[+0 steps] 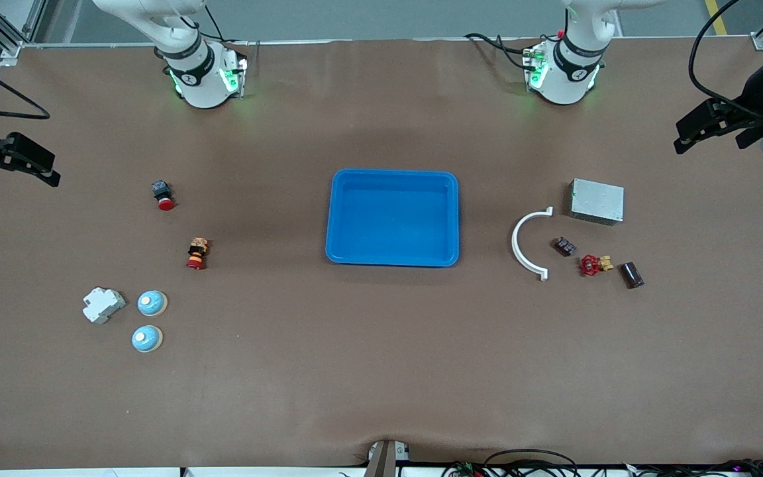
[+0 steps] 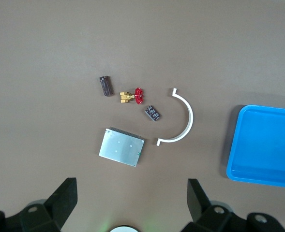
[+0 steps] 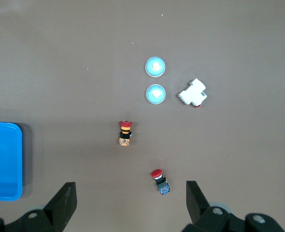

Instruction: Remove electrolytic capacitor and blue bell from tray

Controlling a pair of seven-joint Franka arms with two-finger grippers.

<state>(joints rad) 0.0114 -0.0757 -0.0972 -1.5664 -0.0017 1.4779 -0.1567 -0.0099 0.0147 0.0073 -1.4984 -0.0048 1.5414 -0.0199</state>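
Observation:
A dark cylindrical capacitor [image 1: 632,274] lies toward the left arm's end of the table; it also shows in the left wrist view [image 2: 106,86]. Two blue bells [image 1: 152,303] [image 1: 147,338] sit side by side toward the right arm's end, also in the right wrist view [image 3: 155,94] [image 3: 155,66]. A blue tray [image 1: 332,218] lies empty at the table's middle. My left gripper [image 1: 712,136] [image 2: 131,193] is open and empty, high at its end of the table. My right gripper [image 1: 18,173] [image 3: 130,193] is open and empty, high at its own end.
Near the capacitor lie a red valve [image 1: 595,265], a small dark block [image 1: 565,246], a white arc [image 1: 528,244] and a metal box [image 1: 597,201]. Near the bells are a white breaker [image 1: 102,305] and two red push buttons [image 1: 163,195] [image 1: 197,254].

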